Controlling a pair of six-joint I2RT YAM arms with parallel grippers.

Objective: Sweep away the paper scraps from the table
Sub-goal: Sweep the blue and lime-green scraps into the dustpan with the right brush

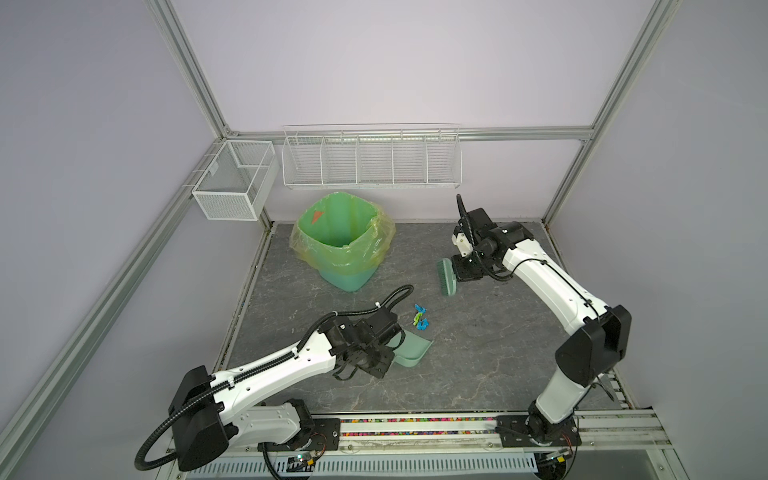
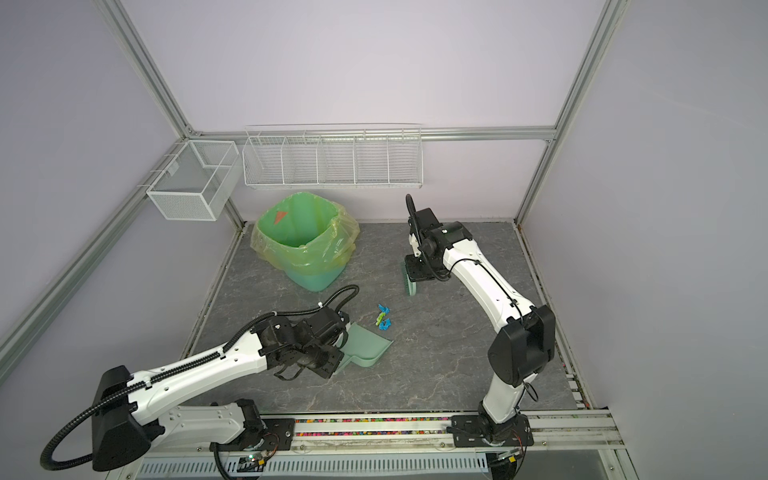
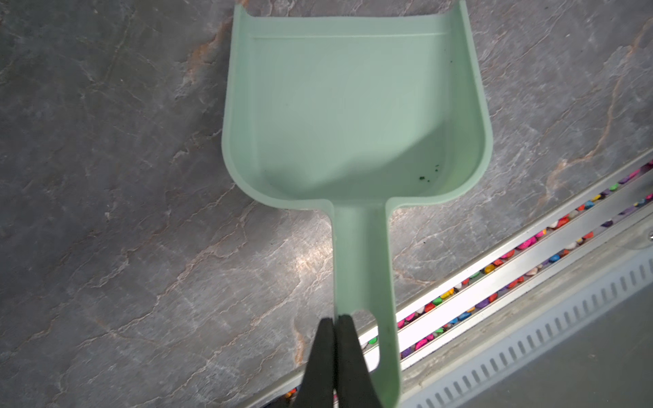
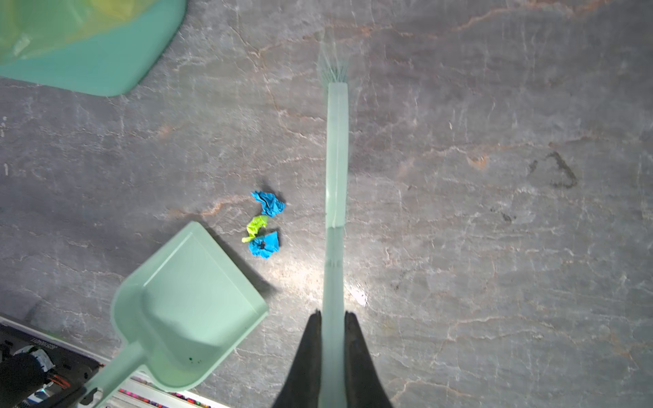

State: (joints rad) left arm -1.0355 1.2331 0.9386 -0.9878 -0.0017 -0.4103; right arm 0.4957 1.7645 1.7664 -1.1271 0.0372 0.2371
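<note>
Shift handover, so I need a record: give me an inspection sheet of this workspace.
Surface: table, grey marble, mostly bare.
Job's things: three paper scraps, two blue, one green, bunched just beyond the dustpan lip; dustpan holds only dark specks.
Clutter: coloured bits in the front rail.
Grippers: left gripper shut on dustpan handle; right gripper shut on brush handle.
Cables: black hose arcs above left wrist, not touching scraps.
Surroundings: lined bin, wire rack, mesh basket.

Crinkled paper scraps (image 4: 264, 226); smooth plastic dustpan (image 3: 353, 106); marble-veined table (image 3: 123, 212).
</note>
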